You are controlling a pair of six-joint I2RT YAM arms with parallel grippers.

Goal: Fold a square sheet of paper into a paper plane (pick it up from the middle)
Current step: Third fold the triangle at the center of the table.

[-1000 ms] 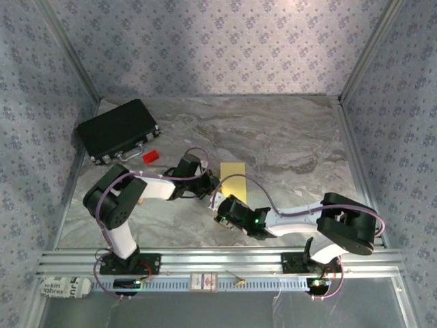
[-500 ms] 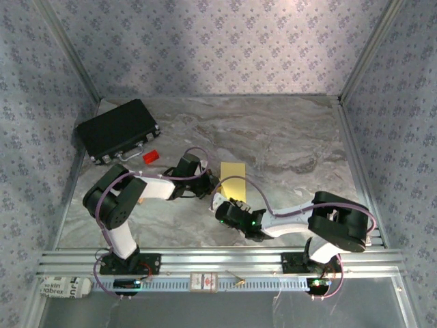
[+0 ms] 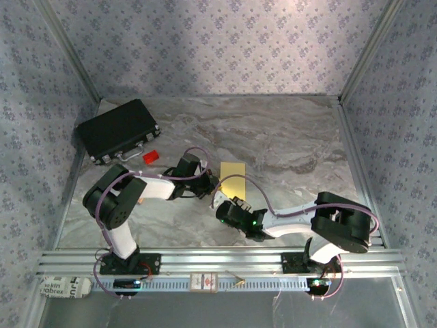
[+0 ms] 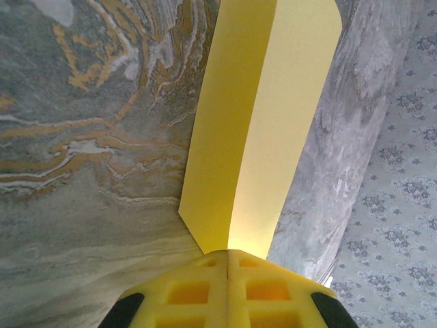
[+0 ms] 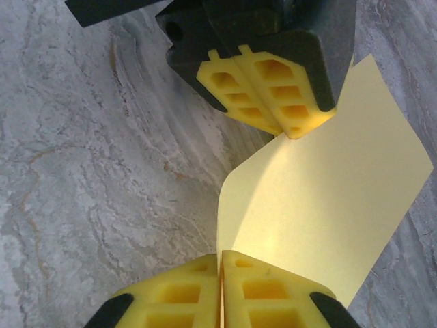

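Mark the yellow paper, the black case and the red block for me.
yellow paper (image 4: 290, 102): left wrist view, on the panel right of the crease.
black case (image 3: 117, 130): top view, middle of its lid.
red block (image 3: 150, 156): top view, middle of its top face.

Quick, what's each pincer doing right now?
Left pincer: closed, pinching the folded yellow paper sheet.
Right pincer: closed on the same sheet.

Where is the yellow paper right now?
In the top view the yellow paper sits mid-table, right of the small red block, its near end pinched by the left gripper and the right gripper.
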